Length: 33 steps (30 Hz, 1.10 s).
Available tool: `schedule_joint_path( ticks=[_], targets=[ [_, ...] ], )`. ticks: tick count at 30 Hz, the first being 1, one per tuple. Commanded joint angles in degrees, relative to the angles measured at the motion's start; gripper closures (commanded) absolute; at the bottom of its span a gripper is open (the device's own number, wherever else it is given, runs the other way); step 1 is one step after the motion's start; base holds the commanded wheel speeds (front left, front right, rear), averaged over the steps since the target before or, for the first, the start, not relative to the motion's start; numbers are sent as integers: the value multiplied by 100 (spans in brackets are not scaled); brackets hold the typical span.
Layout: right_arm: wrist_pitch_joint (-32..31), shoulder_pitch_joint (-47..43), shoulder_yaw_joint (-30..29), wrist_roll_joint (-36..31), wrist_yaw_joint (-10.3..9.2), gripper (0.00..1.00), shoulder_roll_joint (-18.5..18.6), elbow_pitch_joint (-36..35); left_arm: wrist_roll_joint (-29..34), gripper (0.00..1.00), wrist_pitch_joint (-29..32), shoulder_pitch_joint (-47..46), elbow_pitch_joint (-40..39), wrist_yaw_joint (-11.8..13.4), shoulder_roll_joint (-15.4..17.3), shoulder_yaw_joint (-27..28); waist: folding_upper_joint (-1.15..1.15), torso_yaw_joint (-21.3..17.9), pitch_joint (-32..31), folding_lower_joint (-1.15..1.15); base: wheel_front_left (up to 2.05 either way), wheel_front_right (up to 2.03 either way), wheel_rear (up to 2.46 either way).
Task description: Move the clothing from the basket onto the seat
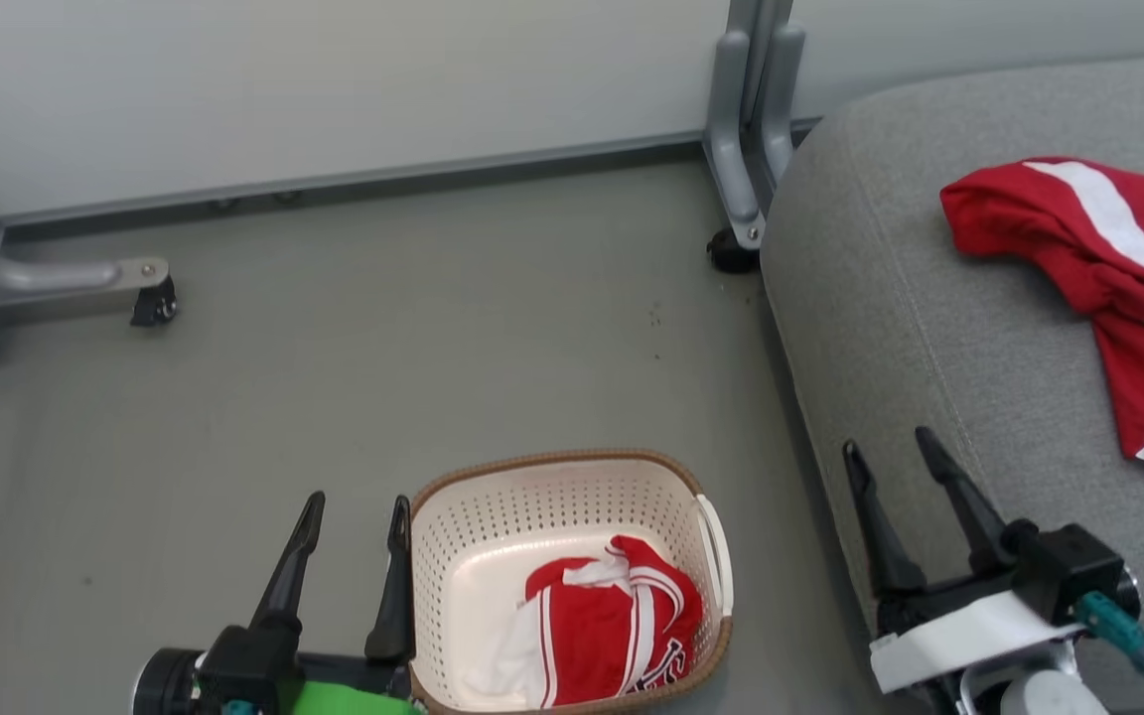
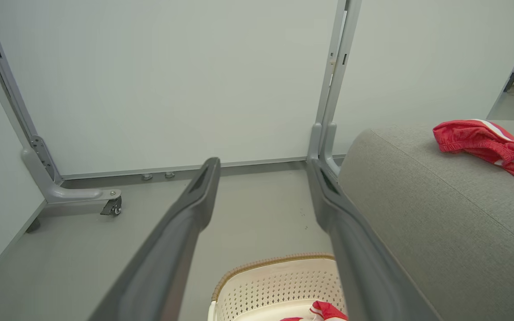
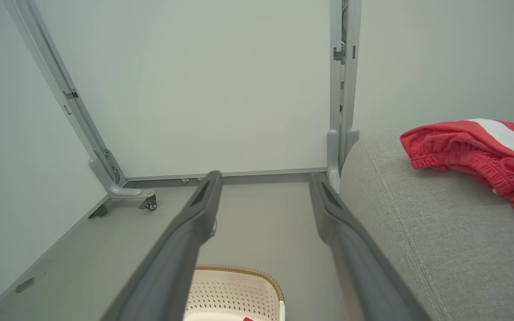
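My left gripper (image 1: pixel 357 500) sits low, fingers spread wide and empty, pointing forward. Its right finger is just beside the basket (image 1: pixel 552 459), outside the left wall. Right of that gripper a red jersey (image 1: pixel 602 626) with white trim lies crumpled inside the basket. My right gripper (image 1: pixel 886 440) is also fully spread and holds nothing. It leans slightly left over the seat (image 1: pixel 910 328) at the edge facing the basket. Ahead and to its right, the striped shorts (image 1: pixel 1078 248) lie on the seat. Beyond them I see a frame leg (image 1: pixel 75 276) on a caster.
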State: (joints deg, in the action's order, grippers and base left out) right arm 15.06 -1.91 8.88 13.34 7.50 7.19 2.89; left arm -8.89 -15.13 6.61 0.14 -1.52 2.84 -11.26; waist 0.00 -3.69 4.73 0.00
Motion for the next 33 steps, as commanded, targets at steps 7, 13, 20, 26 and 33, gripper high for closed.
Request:
schedule_joint_path(
  ticks=[7, 13, 20, 26, 33],
  targets=[
    [18, 677, -361, -60, -1, 0, 89, -272, 166, 0, -2, -1125, 512, -312, 11, -112, 0, -156, 1576, 0, 0, 0, 0],
    [18, 1254, -661, -42, -2, 0, 58, -640, 572, 0, -2, -2404, 1444, -545, 138, -488, 0, -415, 2630, 0, 0, 0, 0],
    [18, 1679, -836, -71, -1, 0, -75, -979, 839, 0, -2, -3606, 2807, -598, 504, -1679, 0, -706, 3422, 0, 0, 0, 0],
    [18, 2000, -649, -99, -2, 0, -133, -1218, 1002, 0, -2, -4781, 4159, -599, 742, -2813, 0, -896, 4086, 0, 0, 0, 0],
    [18, 2336, -539, 62, -2, 0, -312, -1540, 606, 0, 18, -5777, 5712, -598, 690, -4009, 0, -1137, 4648, 0, 0, 0, 0]
  ],
)
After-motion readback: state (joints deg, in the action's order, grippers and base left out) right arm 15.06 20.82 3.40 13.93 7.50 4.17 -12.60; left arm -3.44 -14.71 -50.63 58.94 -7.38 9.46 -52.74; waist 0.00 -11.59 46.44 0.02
